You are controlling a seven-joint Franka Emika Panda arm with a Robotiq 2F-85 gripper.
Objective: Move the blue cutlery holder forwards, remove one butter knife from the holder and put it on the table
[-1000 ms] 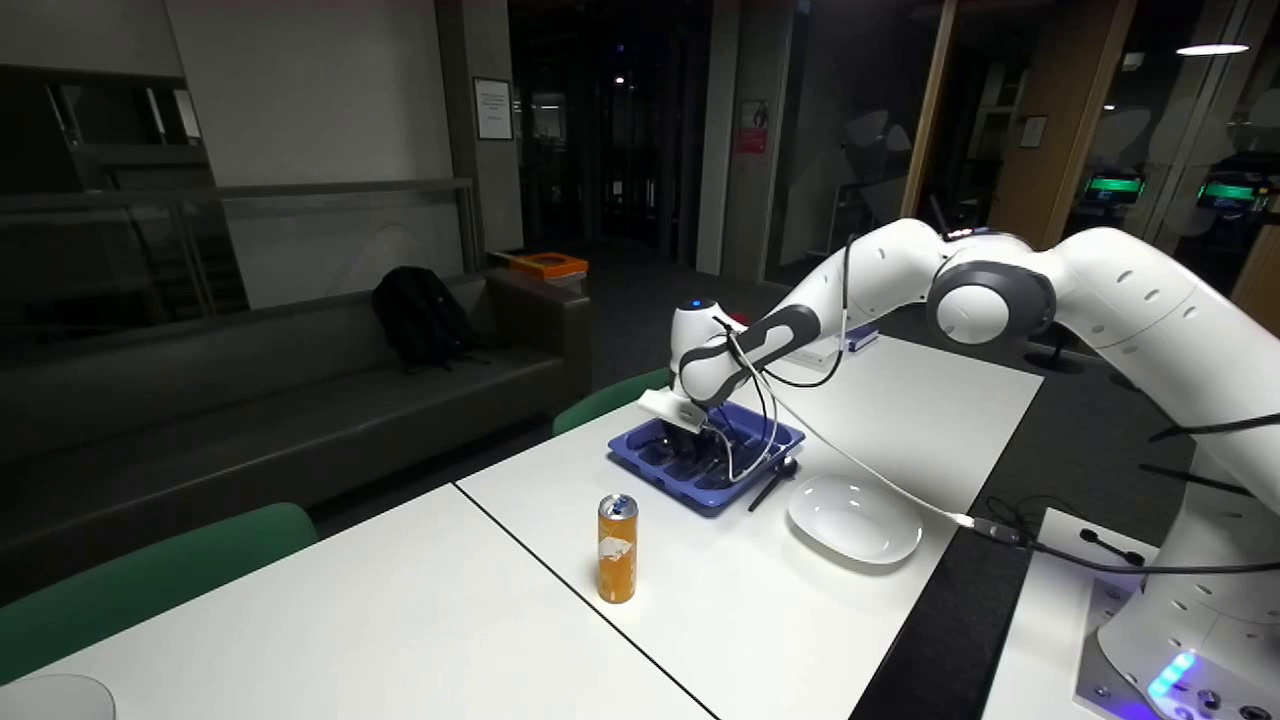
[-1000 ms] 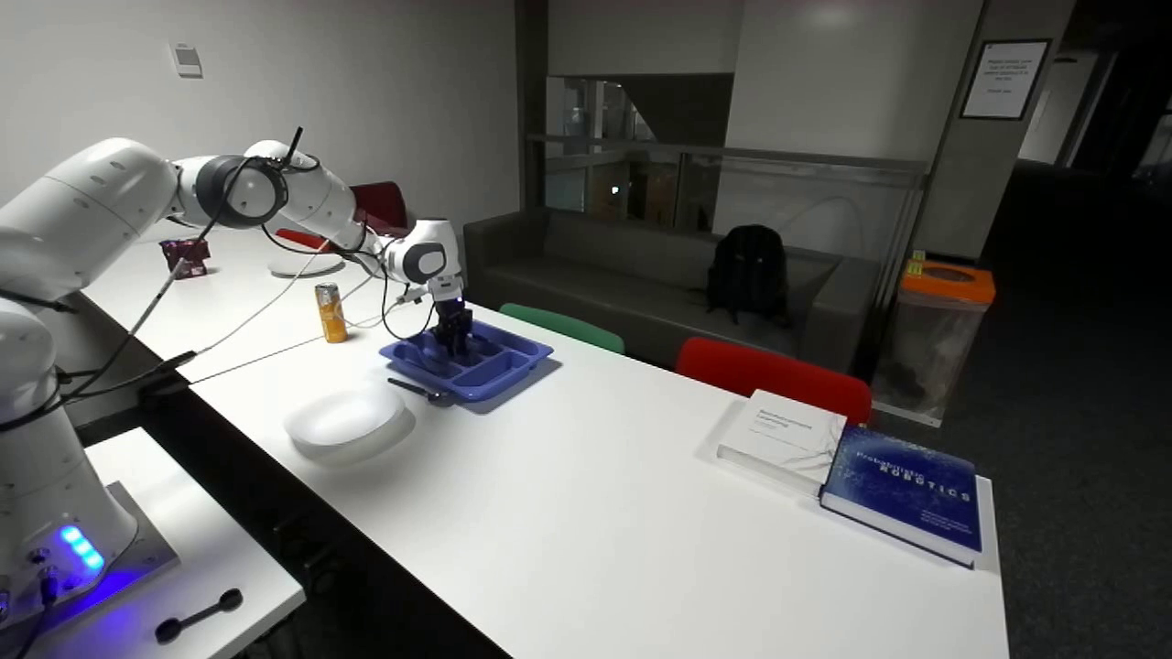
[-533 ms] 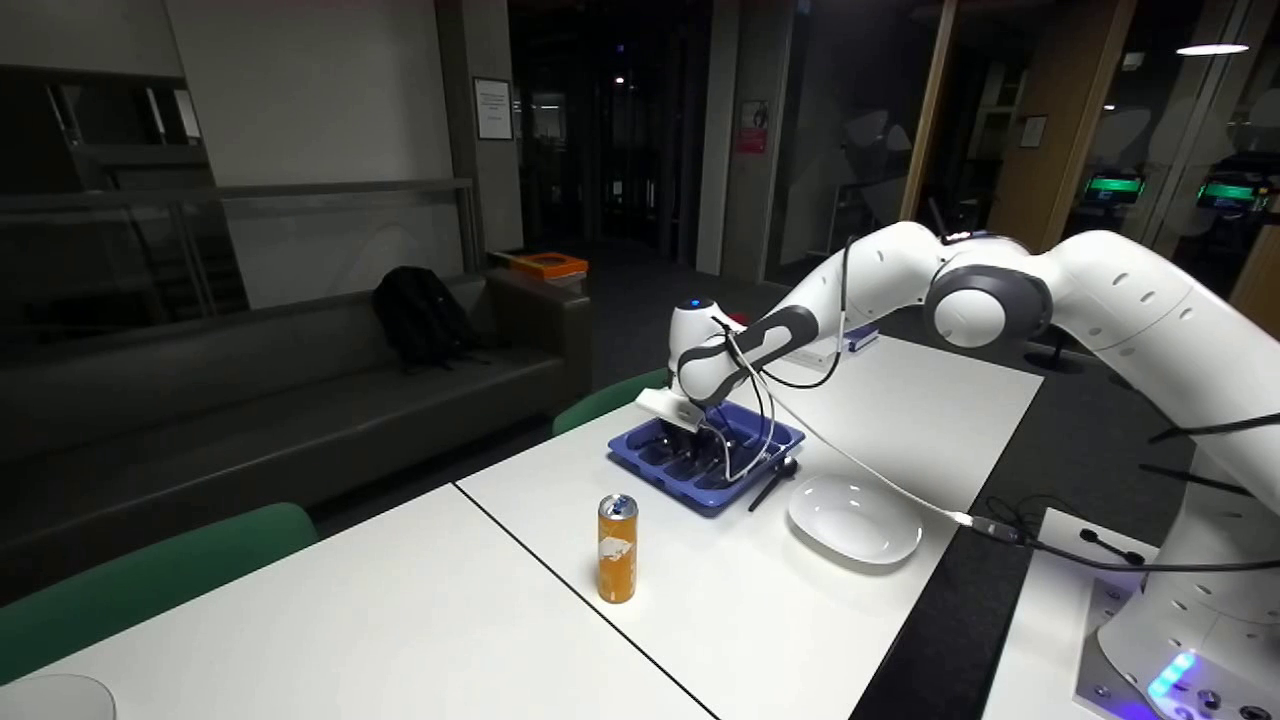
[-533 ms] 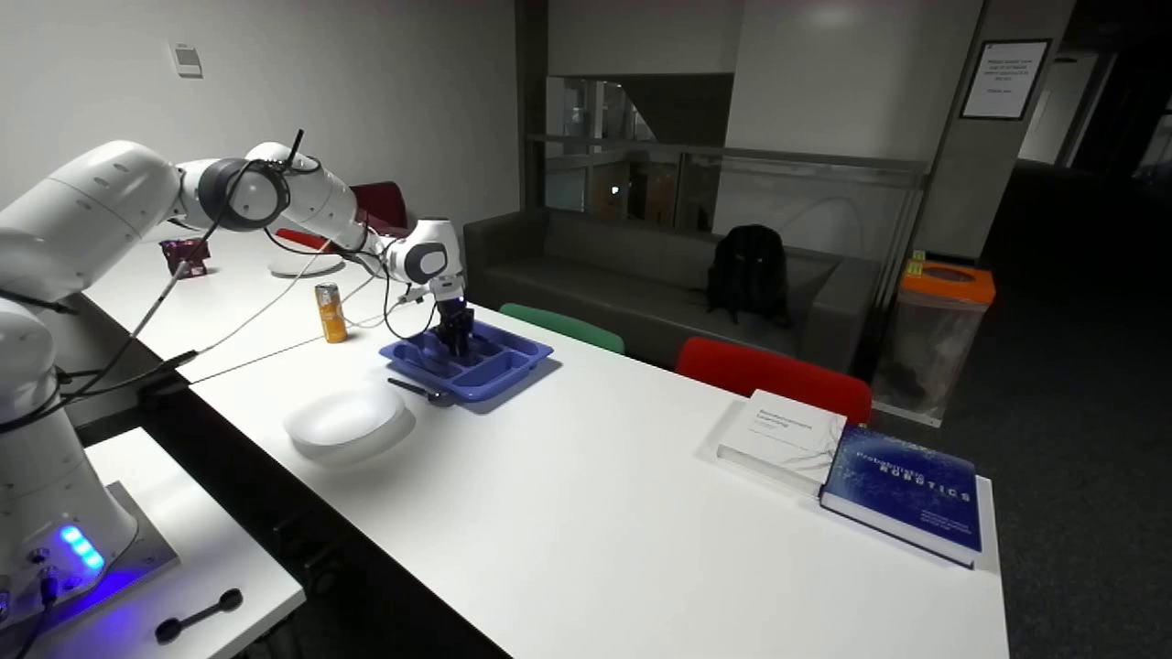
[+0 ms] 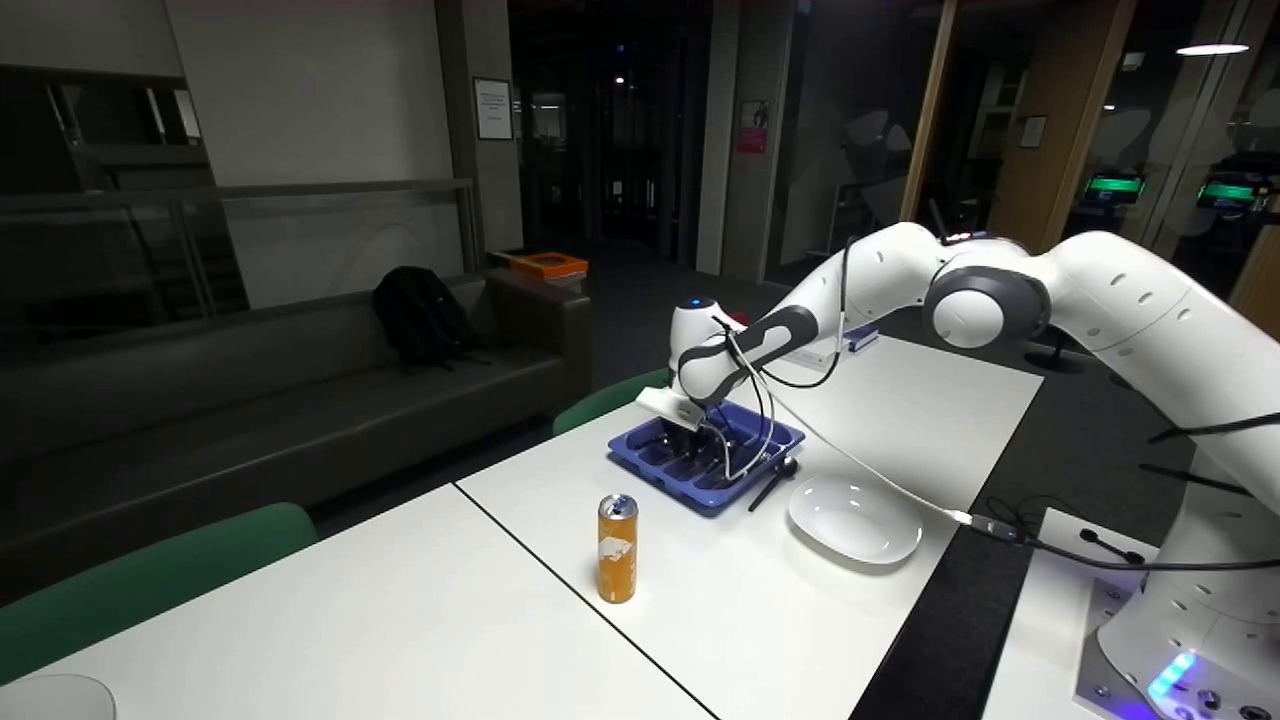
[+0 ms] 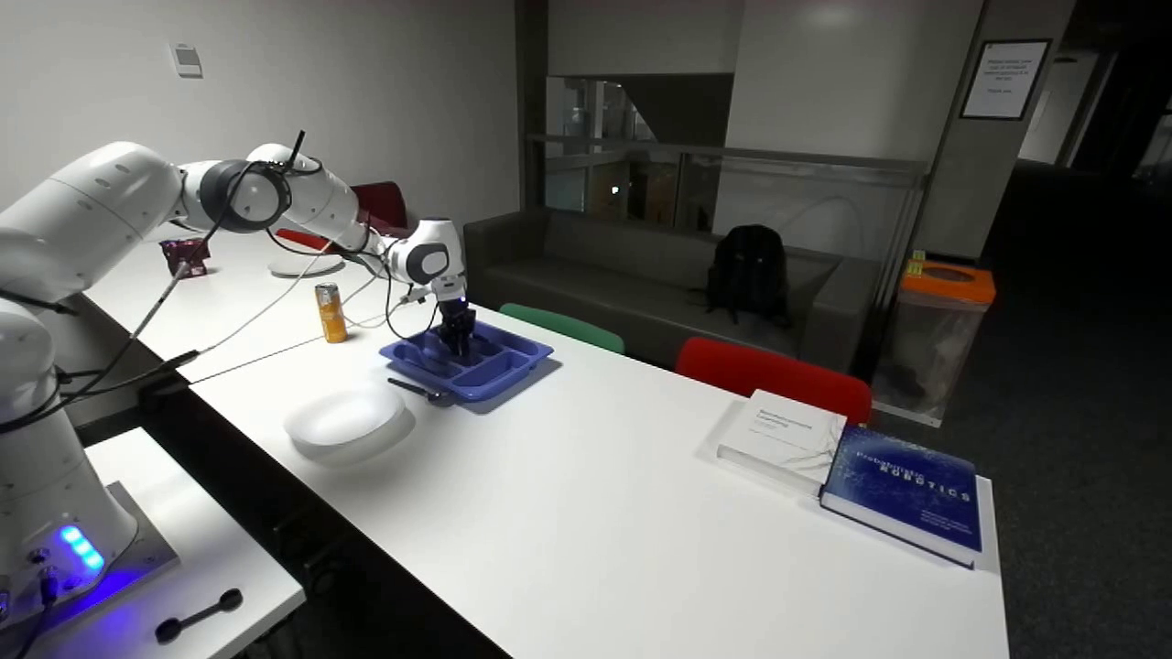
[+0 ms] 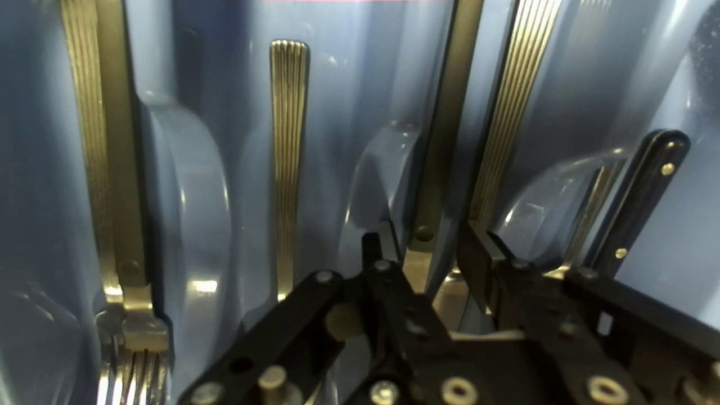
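Observation:
The blue cutlery holder (image 5: pixel 655 482) stands on the white table (image 5: pixel 450 590) and shows in both exterior views (image 6: pixel 502 388). My gripper (image 6: pixel 460 346) points down into it. In the wrist view, the open gripper (image 7: pixel 432 244) has its fingers apart over the holder's compartments. The lower end of a flat dark-handled piece (image 7: pixel 450 112) and a divider lie between the fingertips. A ribbed-handled piece (image 7: pixel 514 101) runs under the right fingertip. Their lower ends are partly hidden by the fingers, so I cannot tell surely which is a butter knife. Forks (image 7: pixel 132 337) lie at the left.
A dark spoon (image 5: pixel 773 485) lies beside the holder near a white plate (image 5: pixel 855 520). An orange can (image 5: pixel 617 560) stands upright near the table seam. Two books (image 6: pixel 902 490) lie at the far end. A black riveted handle (image 7: pixel 641 185) shows at the right. Cables hang from the arm.
The gripper has shifted only very slightly over the holder. The holder, spoon, plate and can have not moved.

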